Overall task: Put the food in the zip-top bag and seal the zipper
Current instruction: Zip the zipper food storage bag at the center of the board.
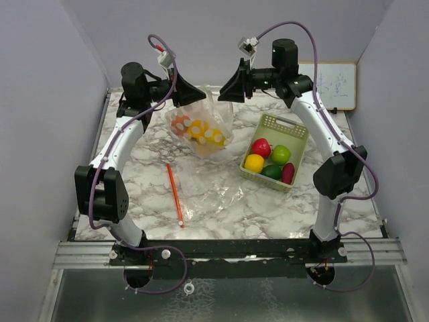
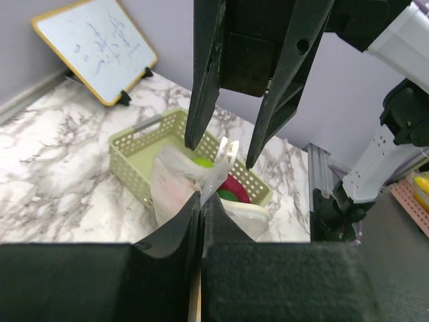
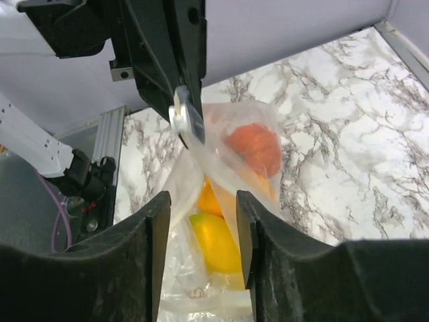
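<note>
my left gripper [image 2: 202,204]: pinched shut on the bag [image 1: 218,114] rim beside the white slider [image 2: 228,149]. my right gripper [image 3: 202,201]: fingers apart, straddling the bag. food [image 3: 216,241]: some bagged, five pieces in the basket [image 1: 285,123]. note: i'd keep the rim taut and close squarely.

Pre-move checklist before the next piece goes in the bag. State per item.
1. Left gripper shut on the bag: ok, the edge is pinched between its fingers.
2. Right gripper gripping the bag: not ok, its fingers stand apart with the plastic between them.
3. All food bagged: not ok, five pieces lie in the basket.
4. Bag mouth open enough to load: cannot tell.
5. Bag bottom off the table: cannot tell.
</note>
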{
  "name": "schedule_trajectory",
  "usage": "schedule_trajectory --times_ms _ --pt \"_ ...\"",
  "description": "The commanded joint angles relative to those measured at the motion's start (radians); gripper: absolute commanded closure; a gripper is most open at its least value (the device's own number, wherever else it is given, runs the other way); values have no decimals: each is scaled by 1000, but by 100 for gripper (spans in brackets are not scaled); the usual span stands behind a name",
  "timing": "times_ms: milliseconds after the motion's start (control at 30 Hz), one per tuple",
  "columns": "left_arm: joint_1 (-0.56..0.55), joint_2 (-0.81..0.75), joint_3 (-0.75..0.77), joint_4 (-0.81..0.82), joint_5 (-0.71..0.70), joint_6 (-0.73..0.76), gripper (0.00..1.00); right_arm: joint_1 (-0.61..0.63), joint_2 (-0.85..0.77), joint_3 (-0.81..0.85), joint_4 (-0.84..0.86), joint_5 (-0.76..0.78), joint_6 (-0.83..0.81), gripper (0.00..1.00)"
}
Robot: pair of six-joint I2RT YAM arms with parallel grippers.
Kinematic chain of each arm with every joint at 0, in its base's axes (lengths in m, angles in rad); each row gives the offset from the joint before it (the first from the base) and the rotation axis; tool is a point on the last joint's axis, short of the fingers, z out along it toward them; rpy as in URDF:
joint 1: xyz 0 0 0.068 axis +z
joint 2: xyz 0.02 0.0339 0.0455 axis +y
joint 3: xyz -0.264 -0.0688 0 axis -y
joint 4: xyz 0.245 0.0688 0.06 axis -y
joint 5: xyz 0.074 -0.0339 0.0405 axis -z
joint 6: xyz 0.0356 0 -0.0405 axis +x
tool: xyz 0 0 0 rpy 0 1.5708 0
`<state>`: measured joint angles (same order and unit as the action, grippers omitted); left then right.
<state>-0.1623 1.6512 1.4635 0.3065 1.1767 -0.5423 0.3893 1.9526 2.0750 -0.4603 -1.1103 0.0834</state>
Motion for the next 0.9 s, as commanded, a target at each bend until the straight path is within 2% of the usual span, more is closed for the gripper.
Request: schedule_trajectory --times_ms 0,67,233,333,767,867 --pt "20 -23 1 181 5 -106 100 -22 21 45 105 17 51 55" --pt "20 -20 3 190 4 -116 100 -29 22 38 150 10 86 55" --pt "17 -17 -7 182 -1 -110 100 -32 42 41 300 -29 201 41" --pt "14 -16 -9 162 -8 -94 100 -28 61 45 389 -56 273 38" --pt "-2 5 34 43 -25 -14 100 25 101 72 435 -66 338 37" --pt "-3 8 35 36 -26 -11 100 27 104 75 446 -70 353 39"
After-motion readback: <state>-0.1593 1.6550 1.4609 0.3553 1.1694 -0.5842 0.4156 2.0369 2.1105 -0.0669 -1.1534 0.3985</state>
